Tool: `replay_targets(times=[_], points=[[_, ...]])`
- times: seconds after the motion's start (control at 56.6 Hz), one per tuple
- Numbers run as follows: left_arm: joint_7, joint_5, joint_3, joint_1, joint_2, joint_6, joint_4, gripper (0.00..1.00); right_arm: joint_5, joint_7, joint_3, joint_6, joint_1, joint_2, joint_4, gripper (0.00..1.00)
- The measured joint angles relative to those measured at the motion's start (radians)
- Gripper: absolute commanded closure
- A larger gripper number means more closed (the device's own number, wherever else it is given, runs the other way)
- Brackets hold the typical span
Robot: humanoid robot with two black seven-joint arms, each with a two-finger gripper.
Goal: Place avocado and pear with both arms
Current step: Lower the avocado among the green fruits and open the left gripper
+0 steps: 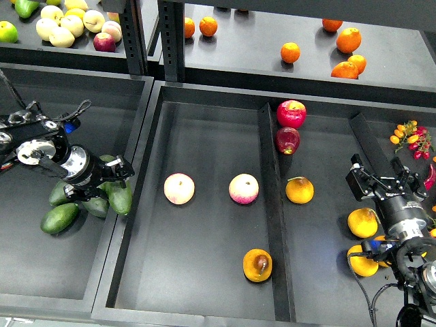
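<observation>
- Left gripper [121, 178] is seen down in the left bin, fingers [124, 164] spread fairly wide over a pile of avocados; nothing looks clamped, though one avocado [120, 196] is touched or nearly so.
- Right gripper [383, 178] is held above the right bin, fingers parted, nothing gripped.
- The pear [257, 265], brown blotch showing, is found near the front of the middle tray [204, 300], beside the divider [276, 225].
- Two pale apples [179, 189] are laid mid-tray, well apart from the pear; lots of bare dark floor is left around it.
- Orange-yellow fruits [363, 223] are crowded just below the right gripper.
- Shelves with more fruit are seen at the back.
</observation>
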Motion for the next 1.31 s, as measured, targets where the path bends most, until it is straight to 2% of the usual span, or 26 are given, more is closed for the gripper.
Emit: replay_targets(times=[0.442,0.778,1.308], points=[[0.000,-0.002,0.051,0.009,0.138,0.000,-0.125,0.83,0.001,0.000,0.001,0.000,-0.003,0.000,0.001,0.00],[0.000,0.001,0.076,0.039,0.163,0.000,-0.171,0.83,0.001,0.000,0.001,0.000,-0.003,0.000,0.001,0.00],[0.000,0.050,0.076,0.152,0.169,0.000,-0.166,0.83,0.001,0.000,0.001,0.000,-0.003,0.000,0.001,0.00]])
